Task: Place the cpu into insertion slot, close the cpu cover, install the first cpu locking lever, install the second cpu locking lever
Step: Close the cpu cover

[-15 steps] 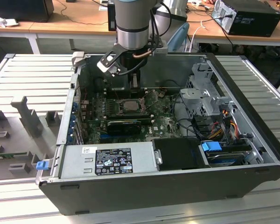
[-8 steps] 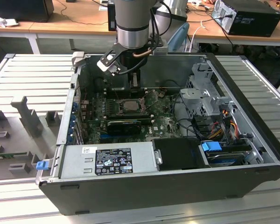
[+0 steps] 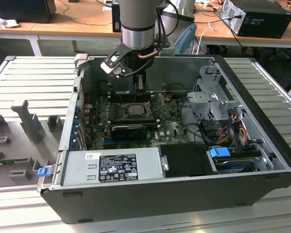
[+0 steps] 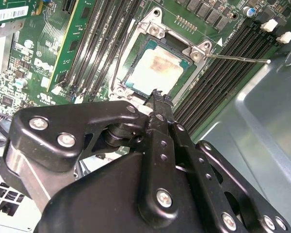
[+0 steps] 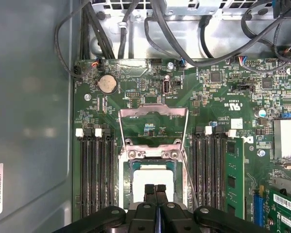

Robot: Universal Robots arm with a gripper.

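Grey ribbed metal table fills the exterior view's left, with grey plastic blocks on it; a brown wooden desk runs behind; in the middle lies the open black computer case; the black gripper hangs over its green circuit board, fingers pressed together; the small square silvery cpu lies flat in the dark square insertion slot; the thin silver cpu cover stands flipped open beside it; coloured cables sit rightmost.

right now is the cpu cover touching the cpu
Apart. In the first wrist view the cpu cover is swung open, lying clear of the cpu.
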